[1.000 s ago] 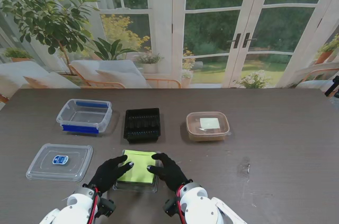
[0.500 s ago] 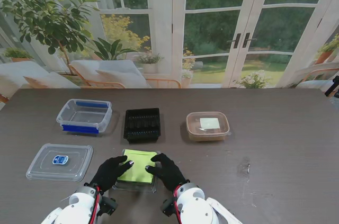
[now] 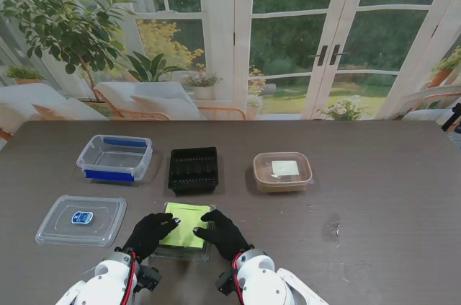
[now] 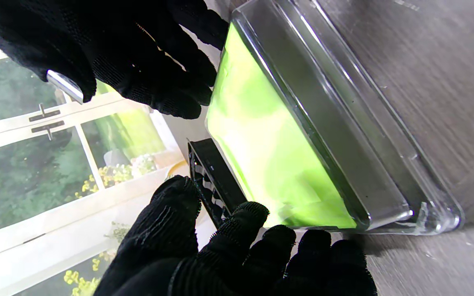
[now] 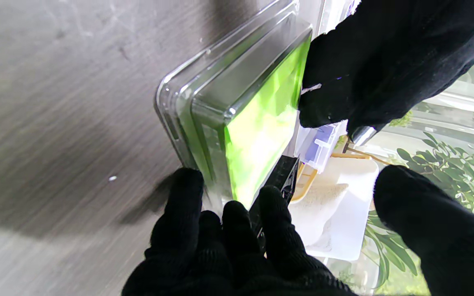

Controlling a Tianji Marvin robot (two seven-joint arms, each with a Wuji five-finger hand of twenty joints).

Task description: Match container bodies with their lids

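A clear lid with a green label (image 3: 186,224) (image 4: 270,139) (image 5: 257,119) lies near me at the table's middle. My black-gloved left hand (image 3: 150,234) (image 4: 220,255) is at its left edge, and my right hand (image 3: 223,233) (image 5: 228,246) is at its right edge. Both hands have fingers spread along the rim. Just beyond the lid stands an open black tray (image 3: 193,169) (image 4: 212,176). At the far left is a clear container with blue clips (image 3: 115,157), open. Its flat clear lid with a blue sticker (image 3: 81,220) lies to my left.
A brown container with its lid on (image 3: 282,171) stands to the right of the black tray. The dark wooden table (image 3: 374,204) runs to the right, with a pale scuff (image 3: 331,228) on it. Behind the table are glass doors and plants.
My right hand has slid slightly to the left, and the green-labelled lid between my hands has shifted the same way. Nothing else has moved.
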